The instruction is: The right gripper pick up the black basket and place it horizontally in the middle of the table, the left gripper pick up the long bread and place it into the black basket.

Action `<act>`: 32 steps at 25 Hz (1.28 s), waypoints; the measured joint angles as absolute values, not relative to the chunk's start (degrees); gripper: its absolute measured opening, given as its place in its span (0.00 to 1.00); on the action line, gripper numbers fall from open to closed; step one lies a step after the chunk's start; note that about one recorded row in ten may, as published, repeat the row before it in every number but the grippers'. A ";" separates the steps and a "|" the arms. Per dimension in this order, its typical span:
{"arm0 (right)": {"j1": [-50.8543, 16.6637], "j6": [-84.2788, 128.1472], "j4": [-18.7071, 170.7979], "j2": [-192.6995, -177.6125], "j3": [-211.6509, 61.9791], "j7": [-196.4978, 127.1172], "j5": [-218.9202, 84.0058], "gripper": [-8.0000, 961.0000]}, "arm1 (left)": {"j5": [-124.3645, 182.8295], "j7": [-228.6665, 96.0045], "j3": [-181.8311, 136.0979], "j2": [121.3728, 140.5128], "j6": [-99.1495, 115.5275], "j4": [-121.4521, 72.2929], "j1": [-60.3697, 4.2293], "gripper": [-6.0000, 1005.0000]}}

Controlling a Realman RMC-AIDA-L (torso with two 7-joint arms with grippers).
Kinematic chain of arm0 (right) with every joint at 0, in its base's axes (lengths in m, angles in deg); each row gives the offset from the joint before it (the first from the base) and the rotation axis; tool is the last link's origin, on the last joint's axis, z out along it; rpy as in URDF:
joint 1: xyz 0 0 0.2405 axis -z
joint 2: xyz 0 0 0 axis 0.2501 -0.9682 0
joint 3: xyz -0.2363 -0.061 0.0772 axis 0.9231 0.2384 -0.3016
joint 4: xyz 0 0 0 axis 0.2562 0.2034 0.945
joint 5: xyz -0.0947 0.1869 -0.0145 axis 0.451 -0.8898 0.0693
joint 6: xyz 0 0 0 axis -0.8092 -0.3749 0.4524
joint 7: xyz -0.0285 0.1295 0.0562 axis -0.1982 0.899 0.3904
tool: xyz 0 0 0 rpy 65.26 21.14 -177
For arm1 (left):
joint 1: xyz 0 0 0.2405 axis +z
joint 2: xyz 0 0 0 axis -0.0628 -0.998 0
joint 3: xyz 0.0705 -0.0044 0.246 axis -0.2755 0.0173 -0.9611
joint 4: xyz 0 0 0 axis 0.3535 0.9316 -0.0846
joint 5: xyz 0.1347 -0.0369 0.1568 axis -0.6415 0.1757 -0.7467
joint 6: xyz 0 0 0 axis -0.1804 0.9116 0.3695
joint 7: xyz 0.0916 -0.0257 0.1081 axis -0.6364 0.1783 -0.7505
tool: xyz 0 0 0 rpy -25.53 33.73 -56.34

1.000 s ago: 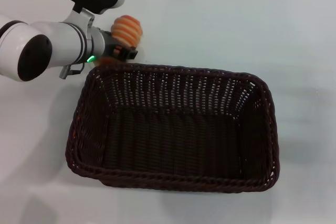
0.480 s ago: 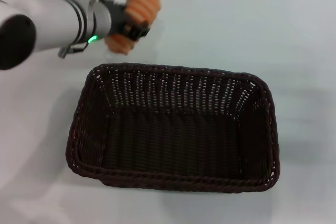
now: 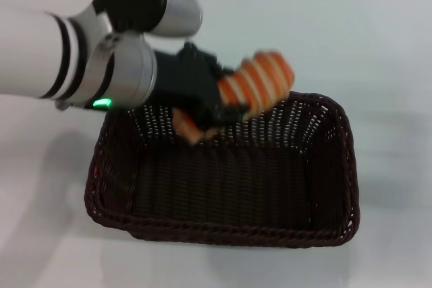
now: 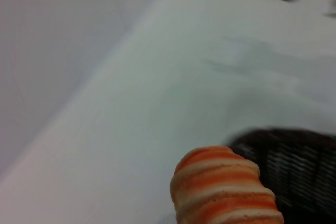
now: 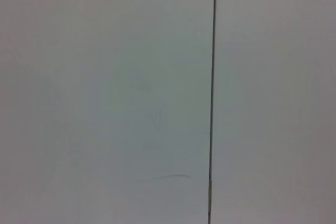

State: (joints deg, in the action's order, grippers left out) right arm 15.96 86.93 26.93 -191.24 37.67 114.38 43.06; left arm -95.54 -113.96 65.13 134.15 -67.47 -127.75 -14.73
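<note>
Left pincer (image 3: pixel 206 102), centre-left of head frame, pinches the long bread (image 3: pixel 253 85) mid-length, tilted, held above the black basket (image 3: pixel 223 231) rear rim on the table (image 3: pixel 378 45), presumably to clear the wall before lowering; right pincer unseen.

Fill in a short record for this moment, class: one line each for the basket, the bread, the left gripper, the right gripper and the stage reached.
basket: black basket lying on the table, nothing inside
bread: long bread held tilted in the air above the basket's far rim
left gripper: left gripper shut on the bread
right gripper: not in view
stage: basket placed, bread not yet released
</note>
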 joint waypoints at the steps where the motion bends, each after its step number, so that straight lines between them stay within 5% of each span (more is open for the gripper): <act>1: 15.96 86.93 26.93 -191.24 37.67 114.38 43.06 0.88 | -95.54 -113.96 65.13 134.15 -67.47 -127.75 -14.73 0.57; 9: 15.60 86.93 26.87 -191.18 37.68 114.12 43.15 0.88 | -91.40 -119.44 67.22 134.31 -73.16 -124.17 -14.24 0.49; 14: 15.79 86.92 26.77 -191.18 37.76 114.09 43.25 0.88 | -91.32 -119.46 68.35 134.25 -72.91 -123.16 -14.74 0.71; 22: 15.99 86.93 26.51 -191.18 37.94 114.10 43.32 0.88 | -92.37 -119.98 72.02 134.21 -70.13 -123.27 -14.36 0.83; 25: 16.02 86.92 26.49 -191.19 37.96 114.10 43.34 0.88 | -94.60 -120.05 72.65 134.34 -64.17 -123.28 -12.81 0.85; 32: 16.22 86.93 26.70 -191.11 37.74 114.38 43.31 0.88 | -101.71 -120.15 68.03 134.49 -7.55 -103.69 -8.99 0.85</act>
